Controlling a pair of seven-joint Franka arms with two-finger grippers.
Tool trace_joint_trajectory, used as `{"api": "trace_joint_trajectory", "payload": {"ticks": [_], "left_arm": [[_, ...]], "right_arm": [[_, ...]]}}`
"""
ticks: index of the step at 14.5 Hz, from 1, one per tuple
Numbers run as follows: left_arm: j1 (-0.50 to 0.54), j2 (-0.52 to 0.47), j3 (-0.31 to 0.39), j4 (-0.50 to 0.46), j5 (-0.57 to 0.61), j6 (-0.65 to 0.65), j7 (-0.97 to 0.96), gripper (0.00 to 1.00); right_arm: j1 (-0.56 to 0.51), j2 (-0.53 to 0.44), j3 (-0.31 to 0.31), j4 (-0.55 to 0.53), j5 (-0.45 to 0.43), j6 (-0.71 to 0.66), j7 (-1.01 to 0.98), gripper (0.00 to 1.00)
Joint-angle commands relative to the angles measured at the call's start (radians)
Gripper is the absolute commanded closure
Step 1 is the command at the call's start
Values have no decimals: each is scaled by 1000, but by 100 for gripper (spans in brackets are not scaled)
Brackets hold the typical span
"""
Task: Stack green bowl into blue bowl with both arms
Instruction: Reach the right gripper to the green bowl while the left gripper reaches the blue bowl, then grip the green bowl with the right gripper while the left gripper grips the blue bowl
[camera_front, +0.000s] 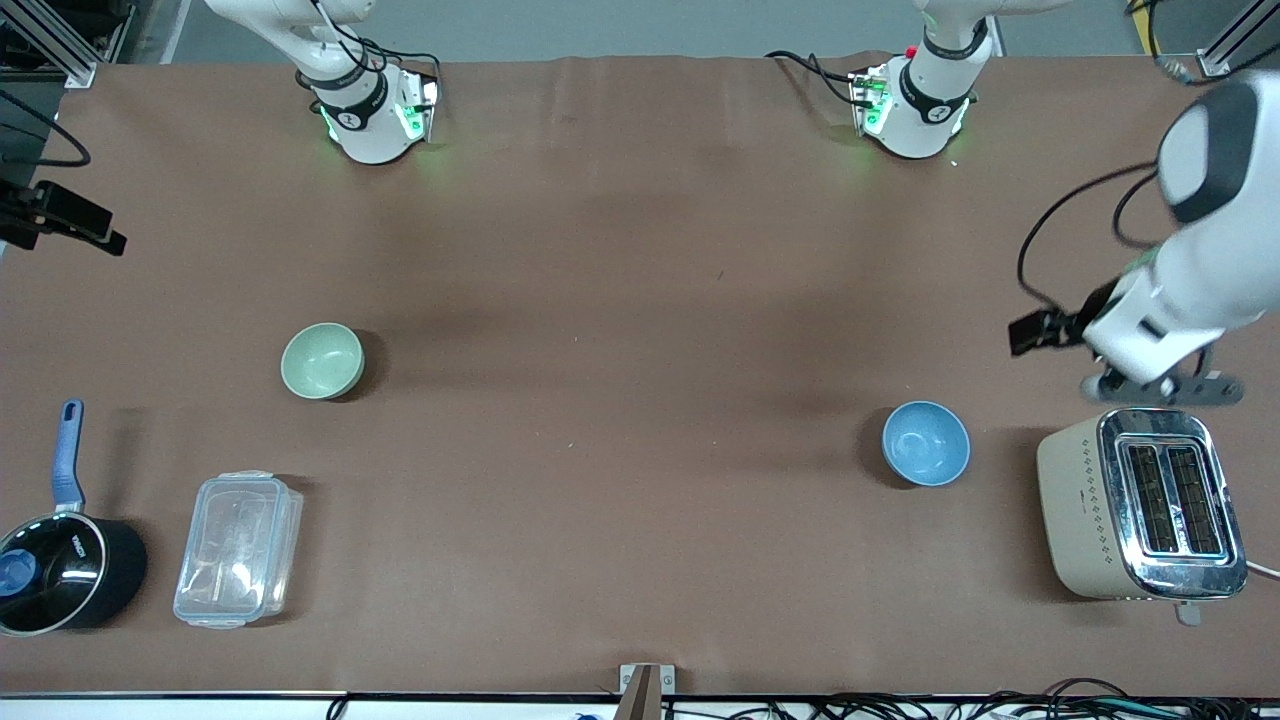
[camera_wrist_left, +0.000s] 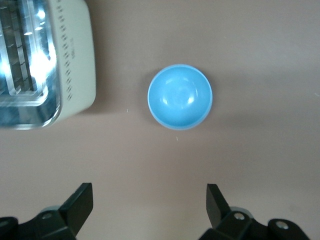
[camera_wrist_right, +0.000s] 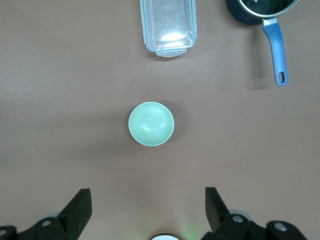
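Observation:
The green bowl stands upright and empty on the brown table, toward the right arm's end. The right wrist view looks down on it. The blue bowl stands upright and empty toward the left arm's end, beside the toaster, and shows in the left wrist view. My left gripper hangs open and empty in the air over the table just by the toaster, its fingertips wide apart. My right gripper is open and empty, high above the table near its own base, and shows at the left edge of the front view.
A cream toaster stands at the left arm's end. A clear lidded plastic box and a black saucepan with a blue handle lie at the right arm's end, nearer the front camera than the green bowl. My right gripper juts in at the table edge.

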Motion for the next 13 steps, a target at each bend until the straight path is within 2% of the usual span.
{"api": "trace_joint_trajectory", "payload": {"ticks": [1, 3, 5, 7, 9, 13], "left_arm": [[16, 82, 1, -45, 24, 165, -6, 0], [46, 137, -2, -91, 24, 293, -4, 0], [54, 162, -2, -169, 24, 414, -3, 0], [53, 199, -3, -206, 24, 445, 2, 8], [53, 246, -3, -210, 24, 445, 5, 19], [57, 304, -3, -202, 24, 468, 6, 34]], "right_arm": [[-44, -9, 4, -198, -3, 166, -54, 0], [-44, -9, 4, -354, -3, 327, -56, 0], [-44, -9, 4, -549, -15, 552, -56, 0], [-46, -3, 4, -718, -31, 785, -58, 0], [-44, 41, 4, -822, -31, 941, -56, 0], [-40, 169, 6, -893, -31, 1151, -53, 4]]}}
